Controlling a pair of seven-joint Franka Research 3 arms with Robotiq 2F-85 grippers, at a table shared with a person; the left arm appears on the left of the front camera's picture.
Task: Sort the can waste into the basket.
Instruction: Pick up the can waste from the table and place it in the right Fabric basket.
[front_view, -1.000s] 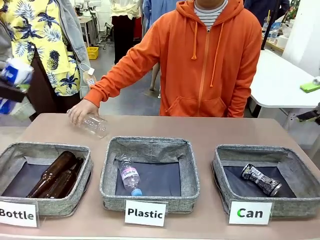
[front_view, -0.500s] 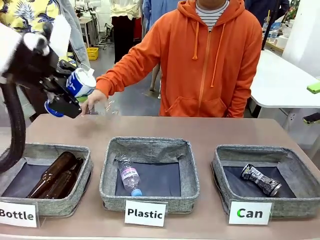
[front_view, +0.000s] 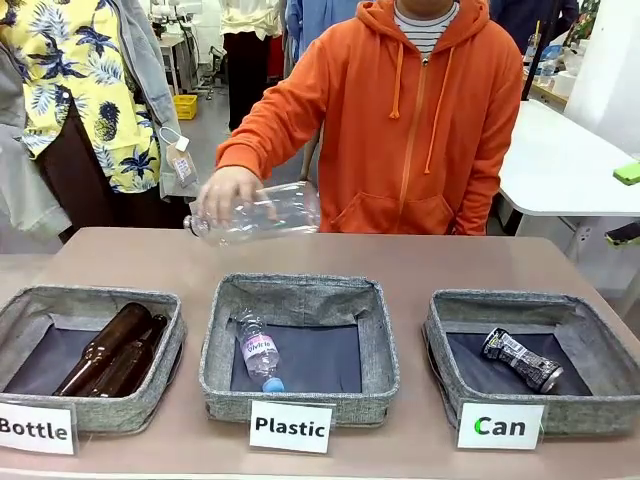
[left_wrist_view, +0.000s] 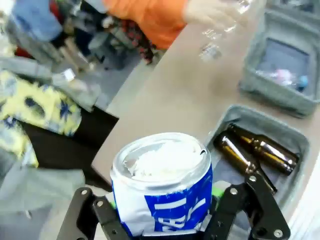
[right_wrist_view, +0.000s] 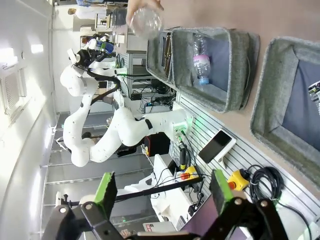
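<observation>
A blue and white crushed can (left_wrist_view: 161, 175) sits upright between the fingers of my left gripper (left_wrist_view: 165, 216), which is shut on it, high above the table's left end. From the right wrist view that can (right_wrist_view: 102, 46) is a small spot far off at the end of the left arm. A dark silvery can (front_view: 522, 359) lies in the grey basket (front_view: 450, 335) behind the "Can" card (front_view: 500, 425) at the right. My right gripper (right_wrist_view: 162, 192) is open and holds nothing, off the table's near side, and the Can basket (right_wrist_view: 280, 100) is ahead of it.
A person in an orange hoodie holds a clear plastic bottle (front_view: 262, 211) over the table's far left. The middle "Plastic" basket (front_view: 225, 340) holds a small clear bottle (front_view: 258, 352). The left "Bottle" basket (front_view: 170, 345) holds brown glass bottles (front_view: 108, 348).
My left arm, carrying the blue can, swept through the left of the front view and out of it. The person's hand lifted the clear bottle off the table and moved it right.
</observation>
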